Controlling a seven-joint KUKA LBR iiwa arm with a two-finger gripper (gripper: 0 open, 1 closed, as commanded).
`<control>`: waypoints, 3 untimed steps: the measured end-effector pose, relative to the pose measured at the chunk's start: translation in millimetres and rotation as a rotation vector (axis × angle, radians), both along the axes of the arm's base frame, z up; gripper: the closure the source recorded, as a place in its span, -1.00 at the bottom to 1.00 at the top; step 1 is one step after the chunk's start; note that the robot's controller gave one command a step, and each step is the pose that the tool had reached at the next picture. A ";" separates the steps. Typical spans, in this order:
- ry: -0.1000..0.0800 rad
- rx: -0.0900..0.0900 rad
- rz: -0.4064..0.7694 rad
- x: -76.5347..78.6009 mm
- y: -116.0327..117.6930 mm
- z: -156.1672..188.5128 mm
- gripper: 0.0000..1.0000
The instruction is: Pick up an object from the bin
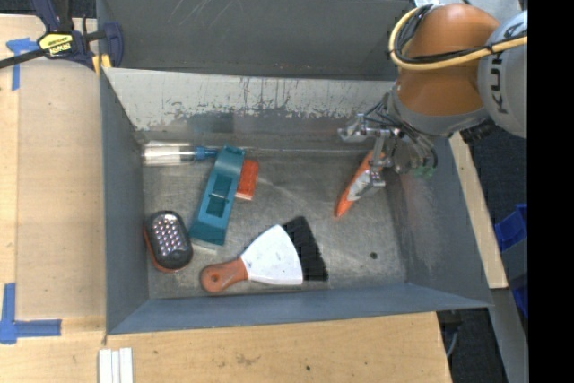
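My gripper (381, 159) hung at the right side of the bin (269, 49), close to the back wall, with its fingers drawn narrow on the upper end of 1 thin orange stick (352, 193). The stick slanted down and left from my fingers, its lower tip over the bare floor. I could not tell whether that tip touched the floor or hung just clear.

So the grasp looked made, and I judged the task a good way along. What was left was to raise the stick clear of the bin walls without it slipping, since I gripped it only near 1 end.

The other things lay well apart on the left: a blue dispenser (218, 197), a white brush (273, 260), a clear tube (170, 154) and a round black brush (169, 239), all untouched.
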State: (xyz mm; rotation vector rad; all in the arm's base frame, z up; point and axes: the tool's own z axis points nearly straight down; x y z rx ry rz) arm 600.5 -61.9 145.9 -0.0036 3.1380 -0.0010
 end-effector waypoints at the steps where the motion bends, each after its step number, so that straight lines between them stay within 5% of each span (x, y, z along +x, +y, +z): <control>1: 0.003 0.001 -0.034 -2.9 22.9 2.7 -1.00; 2: -0.008 0.002 0.063 -14.1 -11.5 -44.7 -1.00; 3: 0.002 0.001 0.169 -16.0 -29.1 -60.4 1.00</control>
